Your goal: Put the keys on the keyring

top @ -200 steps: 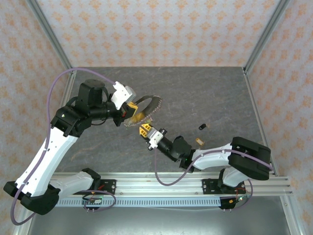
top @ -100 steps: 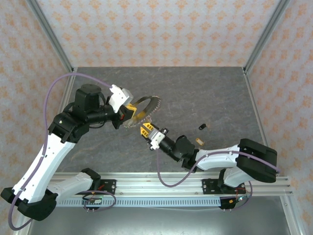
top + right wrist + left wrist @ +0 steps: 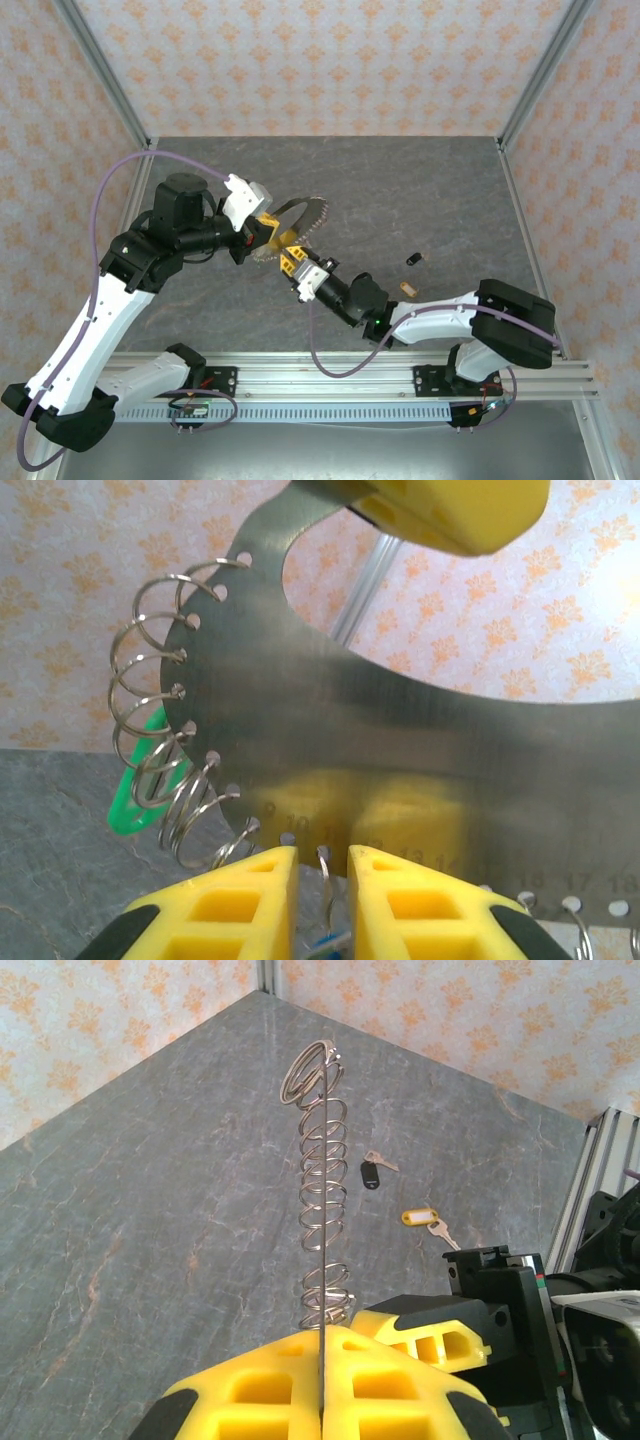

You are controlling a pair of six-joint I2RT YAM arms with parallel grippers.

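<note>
Jutting from left end effector (image 3: 322, 1390), keyring (image 3: 400, 750) (edge-on) points forward.

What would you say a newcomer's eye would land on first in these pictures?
The flat metal keyring, edged with wire loops, is held up centre-left in the yellow left fingers. The right fingers sit either side of one loop at its rim. A black-tagged key and a yellow-tagged key lie on the grey table.

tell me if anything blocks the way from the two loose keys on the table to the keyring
Nothing visible does. The black-tagged key and yellow-tagged key lie flat on the table; the keyring is held up in the left claw, right claw at its rim.
</note>
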